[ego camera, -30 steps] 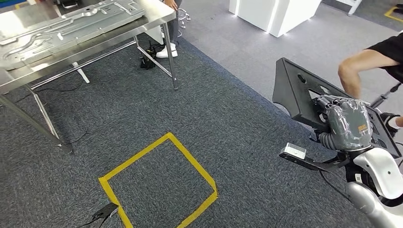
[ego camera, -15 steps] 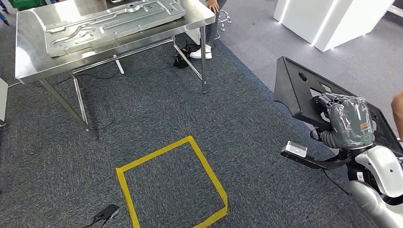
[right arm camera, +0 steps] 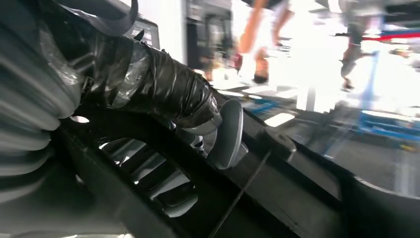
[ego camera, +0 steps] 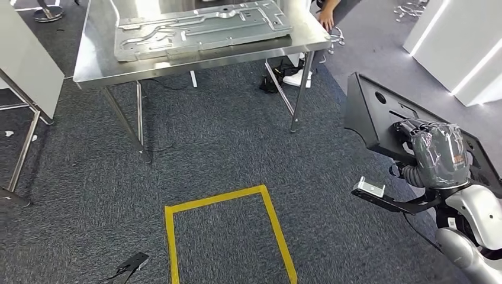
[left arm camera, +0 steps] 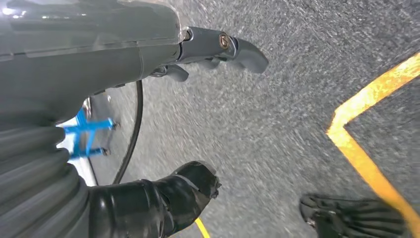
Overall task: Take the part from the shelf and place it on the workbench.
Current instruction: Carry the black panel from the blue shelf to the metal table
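My right hand (ego camera: 438, 155) holds a flat black part (ego camera: 370, 115) with cut-outs at the right of the head view, tilted up above the carpet. In the right wrist view the taped thumb (right arm camera: 163, 94) presses on the black part (right arm camera: 277, 198). The steel workbench (ego camera: 95, 65) stands ahead at the top, well away from the part. My left hand (left arm camera: 148, 54) hangs over the carpet with its fingers apart and nothing in it.
A large stamped metal panel (ego camera: 201, 29) covers much of the workbench top. A person's hand (ego camera: 324, 19) rests at its far right edge. A yellow tape square (ego camera: 228, 236) marks the carpet below. White cabinets (ego camera: 467, 53) stand at the right, a white panel (ego camera: 26, 59) at the left.
The whole picture has shifted as the camera turned: the workbench now sits nearer the middle and more square to me. The person's arm at the right has left the picture. My right hand keeps holding the part.
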Controlling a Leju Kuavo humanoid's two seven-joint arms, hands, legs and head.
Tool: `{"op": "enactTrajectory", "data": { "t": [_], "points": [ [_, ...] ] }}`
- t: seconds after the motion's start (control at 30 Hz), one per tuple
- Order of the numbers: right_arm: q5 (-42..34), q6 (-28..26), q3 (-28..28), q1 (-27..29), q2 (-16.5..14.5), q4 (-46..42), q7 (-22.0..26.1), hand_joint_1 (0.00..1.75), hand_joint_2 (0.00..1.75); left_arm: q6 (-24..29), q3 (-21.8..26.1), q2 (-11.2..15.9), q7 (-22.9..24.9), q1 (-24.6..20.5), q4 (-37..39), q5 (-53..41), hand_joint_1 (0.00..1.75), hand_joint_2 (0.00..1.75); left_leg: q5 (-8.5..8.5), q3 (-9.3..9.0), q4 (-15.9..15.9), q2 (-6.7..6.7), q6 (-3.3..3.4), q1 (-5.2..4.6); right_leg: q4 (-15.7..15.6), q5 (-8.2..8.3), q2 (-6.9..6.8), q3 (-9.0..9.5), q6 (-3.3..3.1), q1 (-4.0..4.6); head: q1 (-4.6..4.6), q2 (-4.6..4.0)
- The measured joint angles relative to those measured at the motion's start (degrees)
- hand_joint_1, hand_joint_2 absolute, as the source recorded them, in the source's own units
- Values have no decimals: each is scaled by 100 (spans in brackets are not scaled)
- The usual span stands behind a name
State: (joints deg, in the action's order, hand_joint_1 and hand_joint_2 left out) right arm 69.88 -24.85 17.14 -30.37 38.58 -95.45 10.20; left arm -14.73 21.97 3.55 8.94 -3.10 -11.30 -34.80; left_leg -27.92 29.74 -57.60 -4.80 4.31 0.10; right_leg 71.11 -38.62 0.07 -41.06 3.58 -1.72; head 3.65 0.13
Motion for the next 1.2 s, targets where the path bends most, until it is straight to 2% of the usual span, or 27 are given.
{"op": "enactTrajectory", "data": {
  "t": [0.03, 0.1, 0.13, 0.17, 0.2, 0.23, 0.3, 0.33, 0.37, 0.4, 0.43, 0.47, 0.5, 0.53, 0.6, 0.63, 0.67, 0.73, 0.8, 0.83, 0.87, 0.93, 0.97, 1.0, 1.07, 1.13, 1.2],
  "points": [
    [0, 1, 0, 1, -1, 2, 1, 175, 175, 1, 0, -2, 0, 6, 0, 0, 0, 175, -93, -97, 2, -88, -30, 18, -350, 364, 74, -17, 23, -21, -5, 0],
    [2, 3, 1, -1, -1, 13, 7, 175, 175, 3, -1, -2, 1, 6, 5, -1, 0, 175, -282, -239, -24, -250, -109, 39, -1043, 1413, 270, -24, 16, -51, -30, 0],
    [3, 5, 2, -4, 2, 16, 8, 175, 175, 4, -1, -1, 2, 8, 8, -2, 0, 175, -345, -296, -34, -316, -154, 47, -1233, 1761, 325, -9, -26, -49, -45, 0],
    [3, 7, 2, -13, 5, 18, 7, 175, 175, 5, -1, 0, 2, 11, 11, -2, 0, 175, -358, -346, -59, -361, -197, 52, -1318, 1896, 310, 23, -87, -37, -55, 0],
    [2, 7, 1, -23, 8, 15, 4, 175, 175, 6, -1, 6, 3, 15, 11, -2, 0, 175, -331, -350, -108, -378, -238, 54, -1304, 1871, 253, 99, -150, -25, -48, 1],
    [1, 5, 1, -33, 10, 13, 1, 175, 175, 7, -1, 11, 2, 20, 11, -3, 0, 175, -248, -311, -265, -288, -266, 55, -1320, 1827, 189, 181, -214, -18, -42, 1],
    [-1, 2, -1, -50, 9, 11, -1, 175, 175, 7, -2, 21, 1, -2, 11, -2, 0, 175, -123, 30, -879, 69, -302, 46, -1342, 1724, 65, 365, -322, 7, -8, 1],
    [0, 2, -1, -52, 9, 11, -1, 175, 175, 7, -2, 19, 0, -17, 11, -2, 0, 175, -186, 264, -1228, 261, -309, 45, -1347, 1645, 4, 449, -362, 31, 0, 1],
    [0, 2, -1, -53, 8, 11, 0, 175, 175, 7, -2, 19, 0, -27, 11, -2, 0, 175, -365, 501, -1503, 371, -316, 44, -1348, 1564, -57, 531, -389, 55, 8, 1],
    [0, 2, 0, -51, 8, 11, 1, 175, 175, 7, -2, 20, 0, -27, 11, -2, 0, 175, -624, 700, -1650, 414, -318, 45, -1348, 1478, -119, 621, -404, 77, 8, 1],
    [0, 3, 1, -50, 7, 11, 1, 175, 175, 7, -2, 19, 1, -18, 11, -2, 0, 175, -854, 836, -1659, 427, -313, 45, -1347, 1390, -180, 720, -415, 99, 11, 1],
    [0, 3, 1, -49, 5, 11, 1, 175, 175, 7, -2, 19, 1, -7, 11, -3, 0, 175, -966, 910, -1540, 434, -300, 40, -1347, 1301, -242, 826, -423, 122, 11, 0],
    [0, 4, 2, -48, 4, 11, 1, 175, 175, 7, -2, 20, 2, 3, 11, -3, 0, 175, -892, 929, -1294, 453, -272, 28, -1347, 1209, -307, 941, -429, 147, 12, 0],
    [0, 4, 2, -46, 2, 11, 1, 175, 175, 7, -2, 22, 2, 12, 11, -4, 0, 175, -607, 906, -956, 508, -218, 2, -1350, 1119, -371, 1038, -432, 169, 11, 0],
    [3, 4, 10, -47, -7, 18, 5, 175, 175, 5, -2, 34, 3, 35, 13, -3, 0, 175, 173, 847, -379, 666, -95, -69, -1337, 955, -476, 1210, -411, 214, -14, 0],
    [5, 4, 15, -49, -10, 19, 8, 175, 175, 5, -2, 37, 4, 41, 14, -2, 0, 175, 437, 820, -224, 712, -60, -94, -1344, 897, -520, 1266, -386, 229, -26, 0],
    [7, 4, 19, -54, -11, 18, 10, 175, 175, 6, -2, 41, 5, 46, 15, -3, 0, 175, 549, 799, -165, 699, -48, -103, -1320, 880, -549, 1312, -354, 239, -38, 0],
    [7, 5, 19, -65, -8, 8, 4, 175, 175, 8, -2, 42, 4, 33, 15, -5, 0, 175, 534, 687, -84, 576, -45, -74, -1138, 952, -527, 1268, -291, 223, -38, 0],
    [5, 4, 16, -74, -3, 5, 0, 175, 175, 9, -2, 46, 2, 9, 15, -7, 0, 175, 515, 558, 0, 469, -20, -32, -628, 1018, -282, 977, -238, 175, -47, 0],
    [4, 4, 14, -72, -1, 5, 2, 175, 175, 9, -2, 46, 1, -6, 15, -7, 0, 175, 496, 511, 28, 419, -13, -17, -312, 942, -145, 751, -208, 148, -54, 0],
    [4, 4, 14, -69, 1, 5, 4, 175, 175, 8, -2, 45, 0, -19, 15, -7, 0, 175, 467, 476, 38, 364, -8, -3, -22, 786, -59, 524, -171, 126, -56, 0],
    [4, 4, 13, -57, 2, 6, 5, 175, 175, 7, -2, 40, -1, -26, 15, -6, 0, 175, 397, 406, 38, 250, -22, 22, 276, 447, -28, 182, -98, 83, -56, 0],
    [4, 4, 13, -54, 2, 7, 4, 175, 175, 7, -2, 37, -1, -22, 15, -4, 0, 175, 357, 361, 33, 198, -39, 35, 209, 421, -28, 122, -73, 58, -55, 0],
    [4, 4, 13, -53, 2, 7, 4, 175, 175, 7, -2, 35, -1, -19, 15, -3, 0, 175, 313, 309, 26, 149, -63, 51, -26, 555, -27, 152, -57, 34, -55, 0],
    [4, 5, 13, -55, 2, 8, 5, 175, 175, 7, -2, 34, -1, -19, 15, 0, 0, 175, 219, 200, -2, 63, -131, 79, -783, 1119, 7, 370, -36, -9, -61, 0],
    [4, 7, 14, -64, 1, 10, 9, 175, 175, 7, -2, 34, 0, -22, 15, 0, 0, 175, 148, 163, -4, -6, -217, 87, -1273, 1422, 44, 523, -84, 2, -74, 0],
    [19, 51, 14, -80, -3, 12, 8, 175, 175, 6, -2, 32, -2, -10, 15, 0, 0, 175, 134, 188, -23, -34, -299, 79, -1338, 1419, 34, 557, -199, 34, -75, 0]
  ]
}}
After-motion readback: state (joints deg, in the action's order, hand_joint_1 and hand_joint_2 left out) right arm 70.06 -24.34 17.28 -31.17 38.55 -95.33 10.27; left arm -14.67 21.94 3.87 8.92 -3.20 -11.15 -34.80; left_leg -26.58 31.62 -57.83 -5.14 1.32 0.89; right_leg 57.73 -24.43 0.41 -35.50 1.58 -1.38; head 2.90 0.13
